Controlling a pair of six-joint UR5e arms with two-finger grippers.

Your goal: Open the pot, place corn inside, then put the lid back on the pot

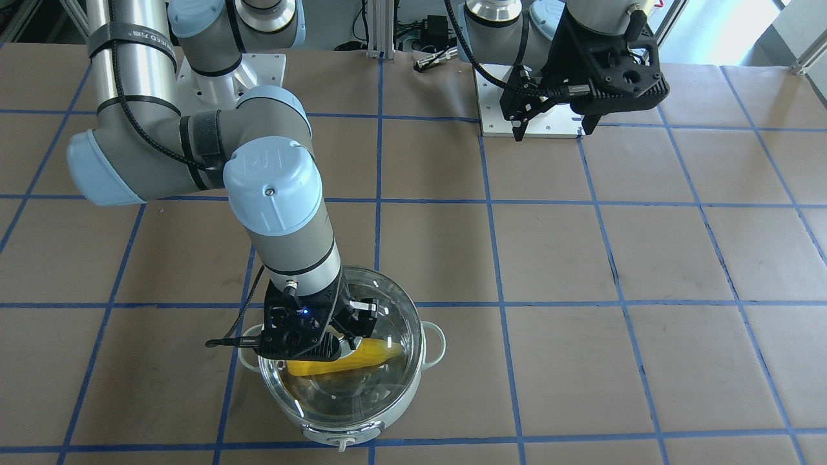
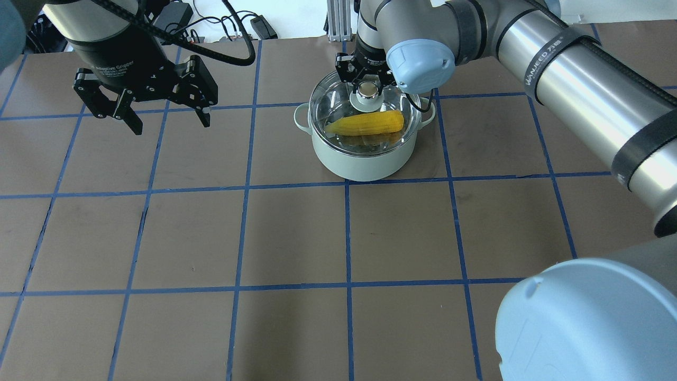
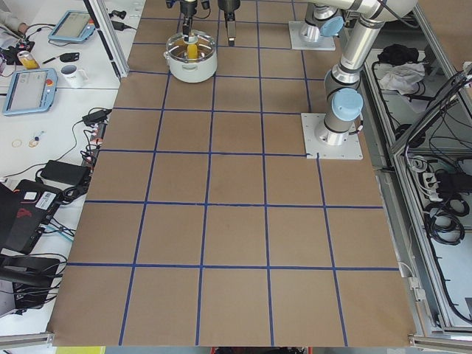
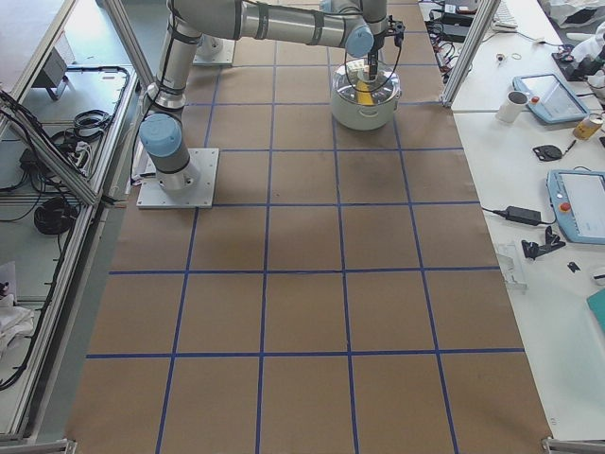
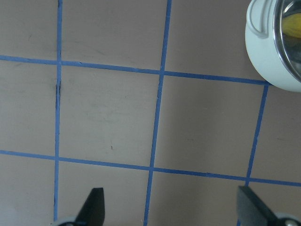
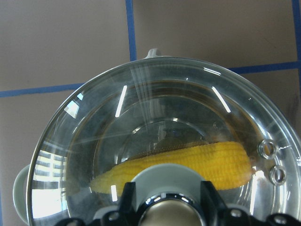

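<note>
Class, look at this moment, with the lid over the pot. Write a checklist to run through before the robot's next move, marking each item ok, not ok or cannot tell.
1. Corn inside the pot: ok, it lies under the glass.
2. Lid covers the pot's opening: ok.
3. Lid seated flush on the rim all round: cannot tell.
4. Right gripper on the knob: ok, its fingers sit against both sides.
5. Left gripper away from the pot: ok, open and off to the side.

White mug [image 3: 71, 74] and tablets [image 3: 28, 90] lie on the side bench [image 3: 46, 122].
</note>
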